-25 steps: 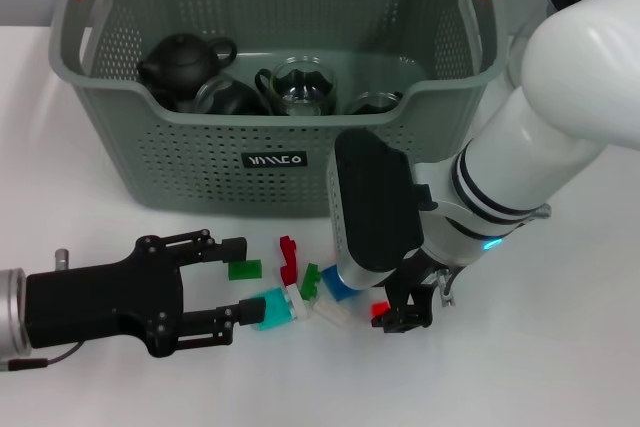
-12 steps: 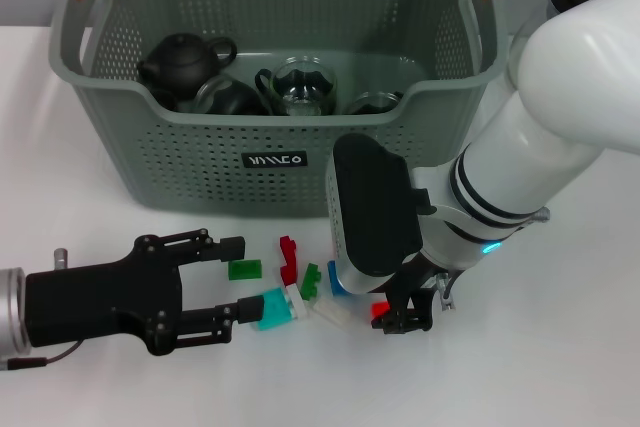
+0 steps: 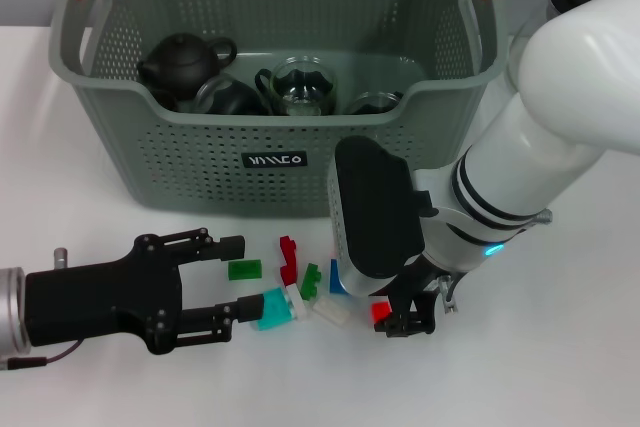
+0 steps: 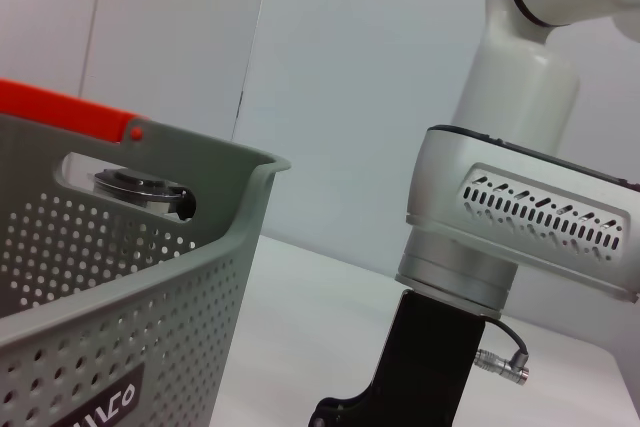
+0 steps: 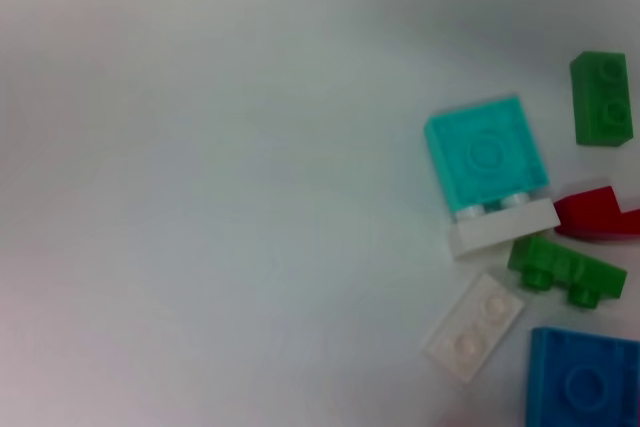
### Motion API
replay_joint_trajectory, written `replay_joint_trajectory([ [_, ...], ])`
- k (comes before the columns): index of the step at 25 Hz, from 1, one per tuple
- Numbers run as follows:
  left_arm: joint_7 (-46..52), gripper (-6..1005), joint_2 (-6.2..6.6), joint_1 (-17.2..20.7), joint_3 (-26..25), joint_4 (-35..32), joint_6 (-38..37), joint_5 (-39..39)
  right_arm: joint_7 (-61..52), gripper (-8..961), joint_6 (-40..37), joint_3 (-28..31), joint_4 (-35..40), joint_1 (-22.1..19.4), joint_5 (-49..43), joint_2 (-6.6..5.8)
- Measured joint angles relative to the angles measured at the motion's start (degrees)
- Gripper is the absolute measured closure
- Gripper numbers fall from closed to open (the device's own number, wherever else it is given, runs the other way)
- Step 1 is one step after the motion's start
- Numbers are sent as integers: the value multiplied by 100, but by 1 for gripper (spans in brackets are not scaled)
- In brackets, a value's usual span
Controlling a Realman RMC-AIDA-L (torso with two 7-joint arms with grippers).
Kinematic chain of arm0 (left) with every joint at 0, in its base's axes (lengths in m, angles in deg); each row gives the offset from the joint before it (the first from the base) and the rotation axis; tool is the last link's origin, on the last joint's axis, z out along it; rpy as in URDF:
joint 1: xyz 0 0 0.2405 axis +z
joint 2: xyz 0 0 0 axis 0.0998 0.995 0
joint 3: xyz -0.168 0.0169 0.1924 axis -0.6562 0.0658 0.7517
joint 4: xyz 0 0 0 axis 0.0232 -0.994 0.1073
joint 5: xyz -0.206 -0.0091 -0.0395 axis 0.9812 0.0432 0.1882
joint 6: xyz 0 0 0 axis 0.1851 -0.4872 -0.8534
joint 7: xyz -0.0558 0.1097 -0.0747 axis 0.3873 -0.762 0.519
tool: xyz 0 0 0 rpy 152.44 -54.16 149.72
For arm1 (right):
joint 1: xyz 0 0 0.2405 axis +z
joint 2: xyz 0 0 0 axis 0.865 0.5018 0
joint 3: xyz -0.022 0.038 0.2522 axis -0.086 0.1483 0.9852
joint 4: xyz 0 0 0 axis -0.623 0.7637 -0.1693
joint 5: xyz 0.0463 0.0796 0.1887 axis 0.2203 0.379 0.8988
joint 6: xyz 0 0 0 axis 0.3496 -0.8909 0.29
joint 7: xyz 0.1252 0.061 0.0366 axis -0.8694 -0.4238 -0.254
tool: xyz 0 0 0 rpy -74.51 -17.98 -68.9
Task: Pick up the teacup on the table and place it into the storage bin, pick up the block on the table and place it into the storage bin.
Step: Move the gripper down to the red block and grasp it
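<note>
Small red block (image 3: 379, 311) sits clamped in the right pincer (image 3: 398, 319), low over the white worktop (image 3: 560, 347), in front of the storage bin (image 3: 275, 162) and toward its right end. Loose blocks lie just left of it: blue (image 3: 335, 277), green (image 3: 310, 280), a second red (image 3: 288, 257), a cyan block (image 3: 270, 308). Left pincer (image 3: 228, 282) hovers above the worktop before the bin's left half, fingers apart around the cyan block. In the bin: black teapot (image 3: 180, 62), glass teacup (image 3: 300, 85).
</note>
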Motion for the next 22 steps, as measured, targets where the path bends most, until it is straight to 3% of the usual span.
replay_joint_trajectory([
  [22, 7, 264, -9, 1, 0, 7, -9, 5, -15, 673, -29, -23, -59, 6, 1, 1],
])
